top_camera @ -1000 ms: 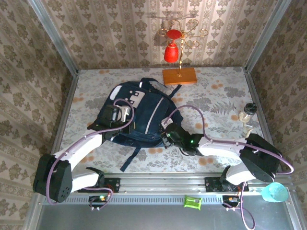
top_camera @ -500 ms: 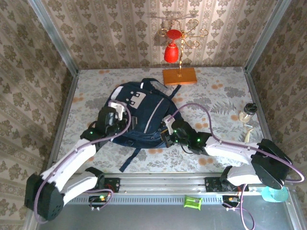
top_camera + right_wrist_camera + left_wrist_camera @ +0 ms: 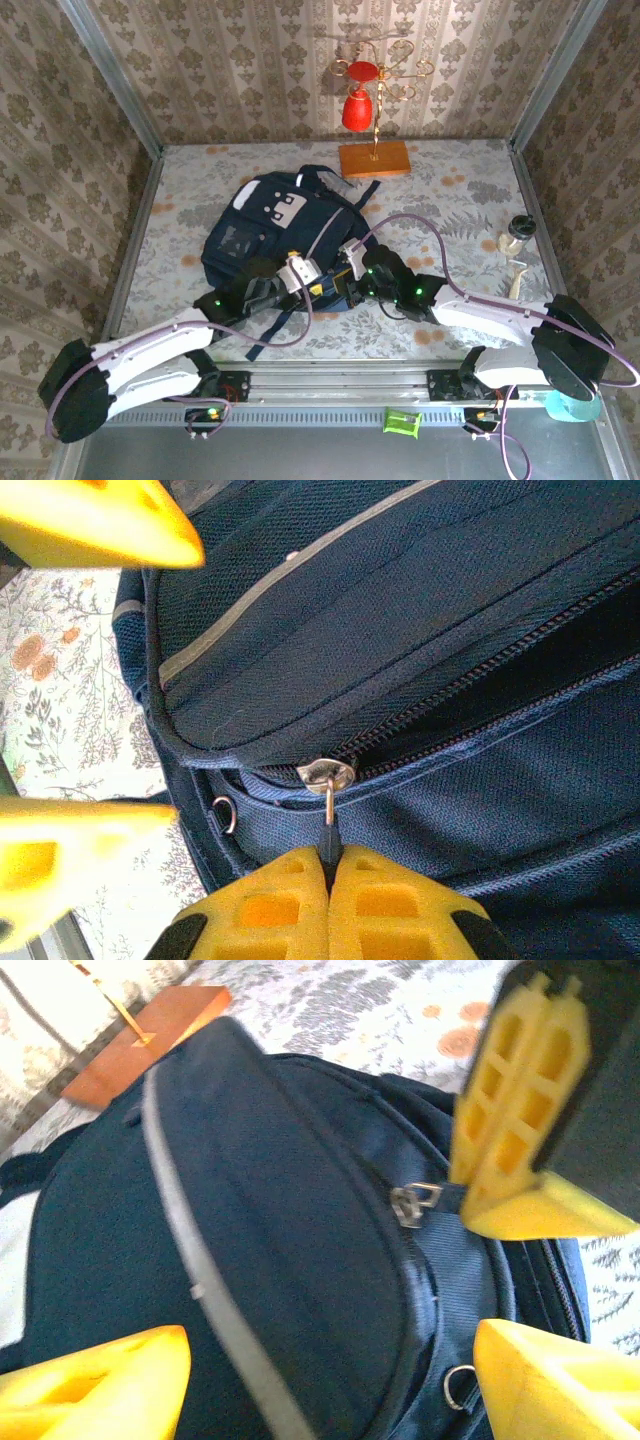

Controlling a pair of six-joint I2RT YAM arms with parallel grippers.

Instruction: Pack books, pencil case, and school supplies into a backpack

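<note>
The backpack [image 3: 275,230] lies flat on the table [image 3: 460,200], left of centre. Its long axis runs from the near edge toward the far wall, tilted a little to the right. The end with the carry loop points away from me, toward the orange slab [image 3: 374,158] at the far wall. The end with the zip faces the arm bases. White-grey patches sit on its far-left part, and one dark strap trails off the near end toward the rail.

In the right wrist view I see the zip line crossing the navy fabric at a slant, with a pale stripe running above it. The metal zip pull [image 3: 327,777] hangs from the slider at the lower end of that line.

The right gripper [image 3: 330,865] has its yellow jaws pressed together on the zip pull, pinching its tab between the tips. It meets the near-right corner of the backpack.

The left gripper [image 3: 332,1360] stands just beside it, over the near end of the backpack. Its jaws are spread wide with nothing between them but the fabric below. From its wrist view I look along the backpack toward the slab.
</note>
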